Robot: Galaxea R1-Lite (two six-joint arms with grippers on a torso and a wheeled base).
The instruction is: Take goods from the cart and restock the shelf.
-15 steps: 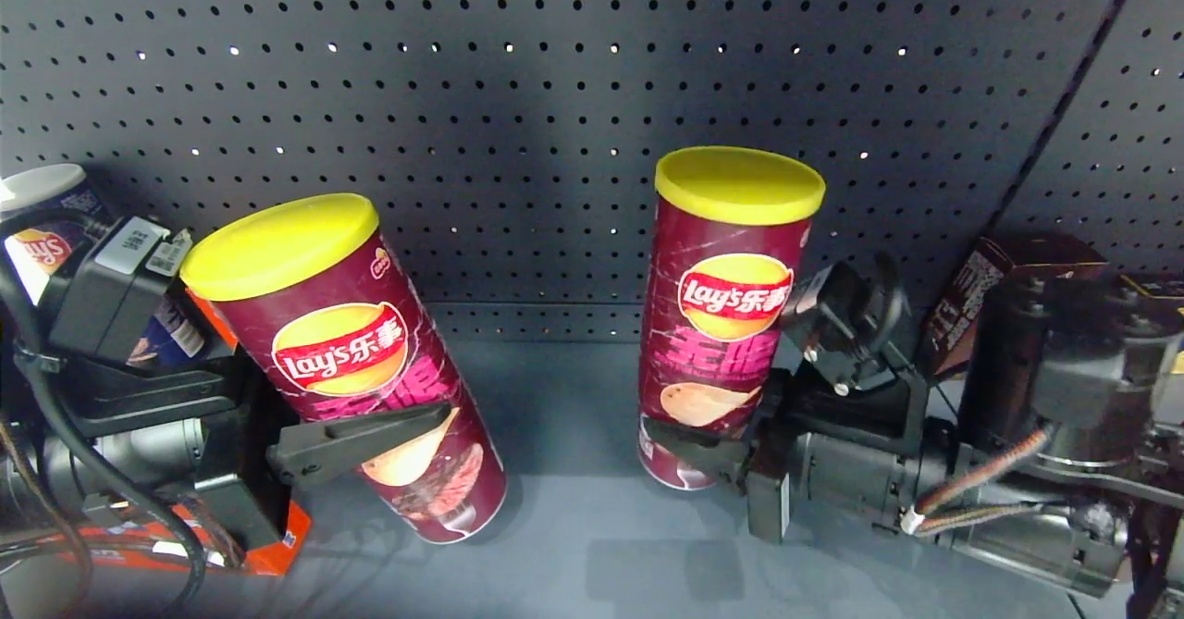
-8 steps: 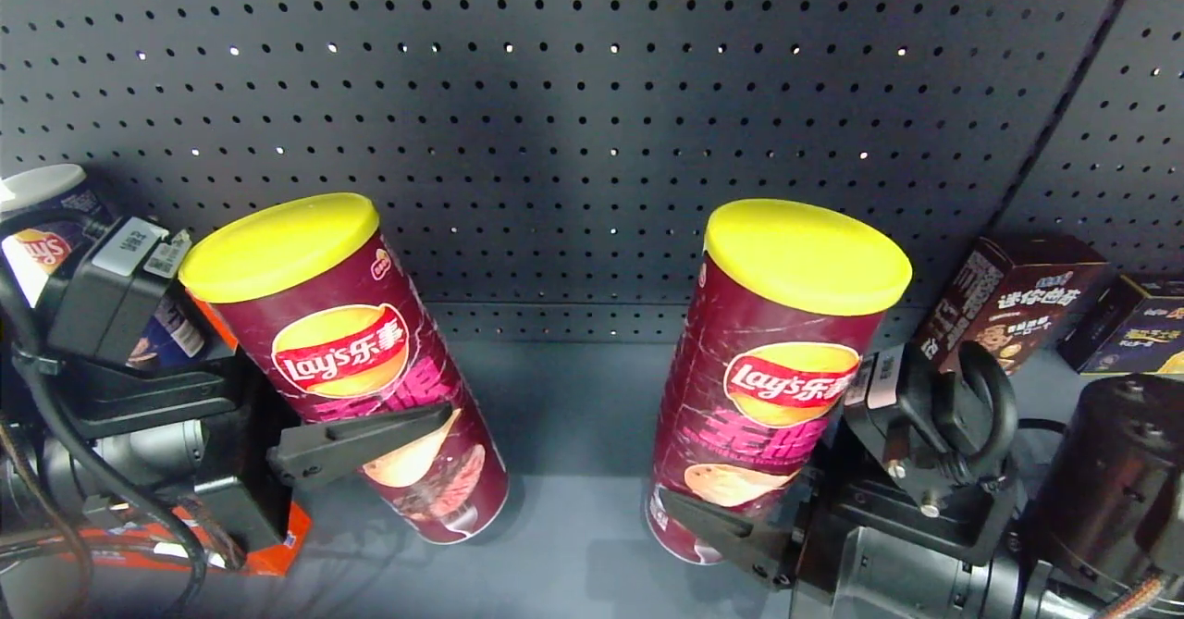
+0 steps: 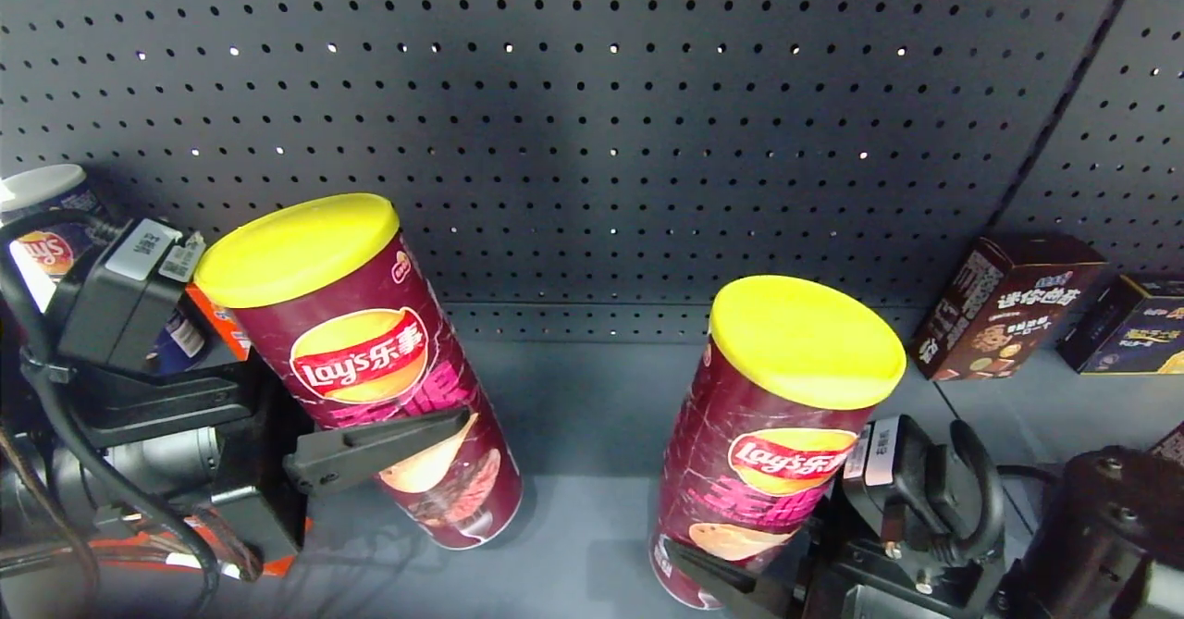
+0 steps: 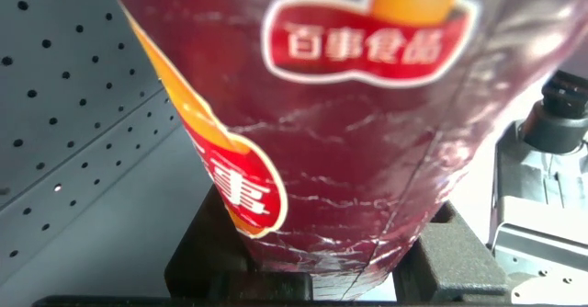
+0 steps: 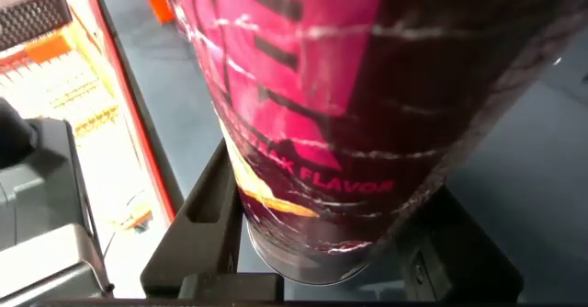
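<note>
Two maroon, white-creased chip cans (image 3: 370,369) (image 3: 768,452) carry flat yellow lids (image 3: 296,247).

My head cam looks fwd & down at the pegboard (image 3: 592,92), left can (image 3: 356,369) lower left & right can (image 3: 777,434) lower right; my wrist cams sit v. close against those same cans, one each.

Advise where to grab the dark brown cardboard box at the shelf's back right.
Likely the upper half of the dark brown cardboard box, pinched across its broad faces, coming from the front-left: its narrow end faces that way, the perforated grey back wall is behind, and a dark blue carton sits on its right.
</note>
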